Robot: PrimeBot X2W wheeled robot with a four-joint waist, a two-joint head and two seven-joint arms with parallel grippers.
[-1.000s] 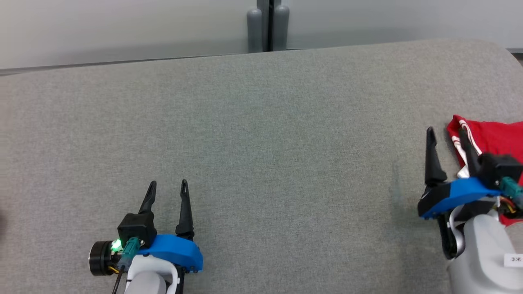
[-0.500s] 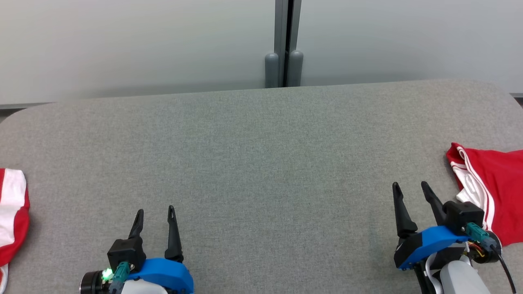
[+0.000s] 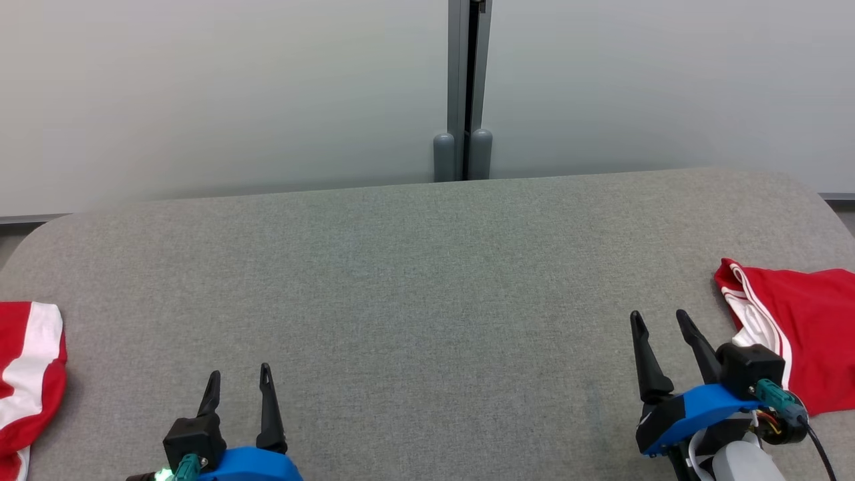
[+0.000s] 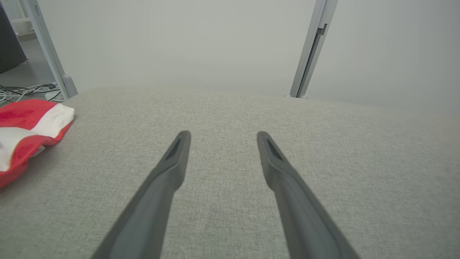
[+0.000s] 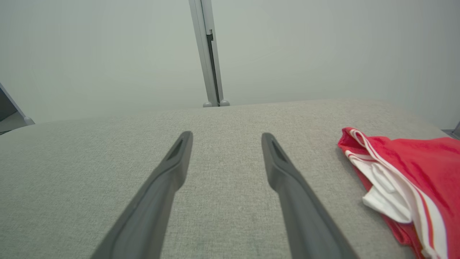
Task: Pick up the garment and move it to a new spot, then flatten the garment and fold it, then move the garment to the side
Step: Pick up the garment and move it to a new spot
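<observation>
Garment [image 3: 808, 321] cut off at right frame edge, right gripper [image 3: 658, 314], left gripper [image 3: 239, 371], both spread, empty

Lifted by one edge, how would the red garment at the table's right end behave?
Likely floppy: the red garment lies in soft folds, so it should drape. Pushed, it would probably bunch on the fabric-covered table rather than slide.

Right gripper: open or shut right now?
Open: right gripper spread wide, bare grey table in the gap, red garment lying apart beside it.
</observation>
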